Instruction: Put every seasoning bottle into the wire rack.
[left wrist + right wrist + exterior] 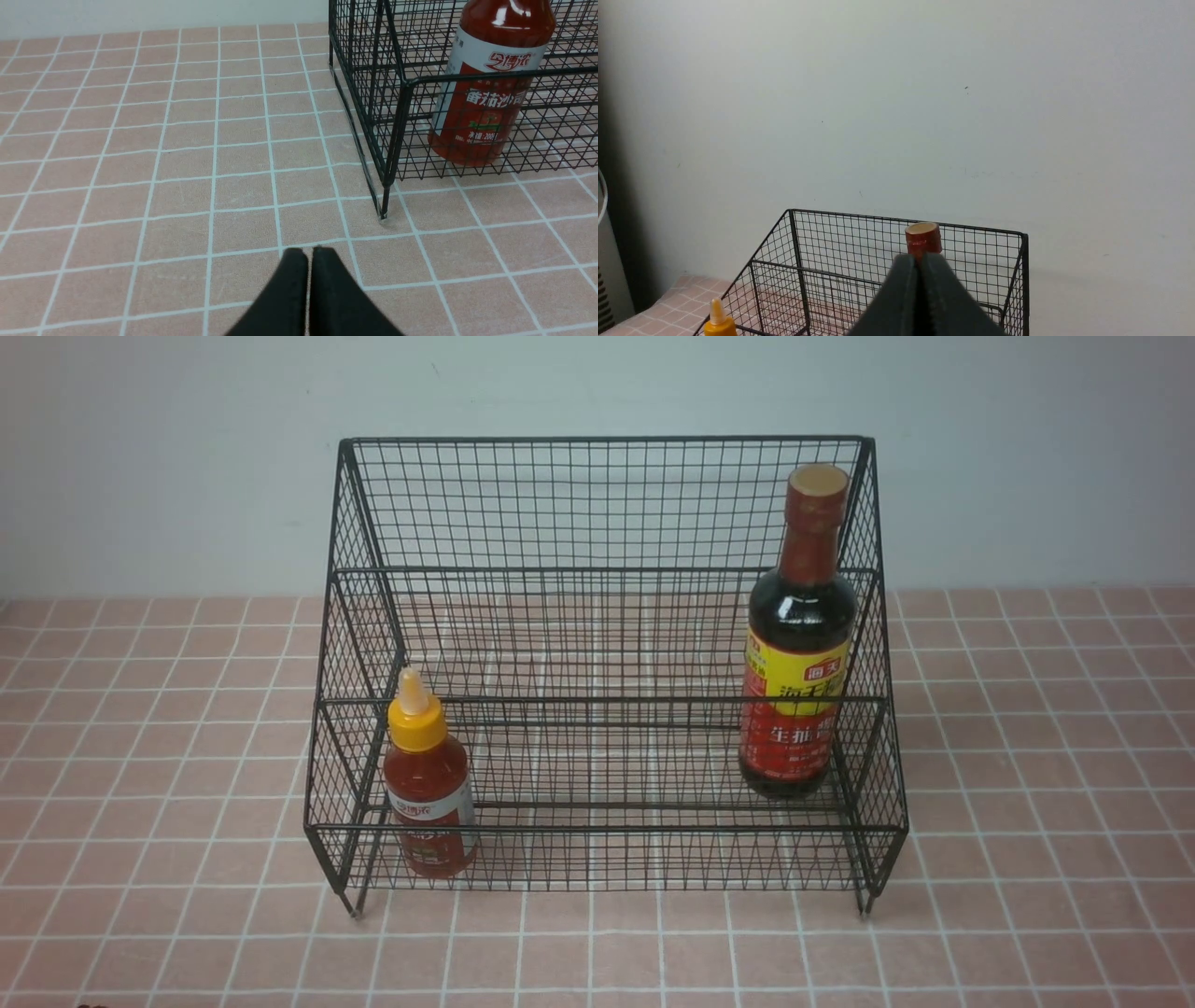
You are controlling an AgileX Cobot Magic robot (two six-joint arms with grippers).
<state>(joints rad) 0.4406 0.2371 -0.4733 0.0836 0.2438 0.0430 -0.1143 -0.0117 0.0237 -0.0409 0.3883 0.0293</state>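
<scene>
Bottles both upright in wire rack [607, 569]: red sauce bottle [428, 793] at 8 o'clock, soy-sauce bottle [798, 644] at 3 o'clock; left gripper [308, 254] and right gripper [920, 261], fingers closed and empty, should back away without brushing the mesh.

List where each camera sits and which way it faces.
Front: between the arms, facing the wire rack holding both bottles; no robot parts visible.
Left wrist: low above the tiles, facing the rack's corner and red sauce bottle; left gripper jaws together.
Right wrist: higher, facing the wall; right gripper jaws together.
Both wrist views share the rack.
</scene>
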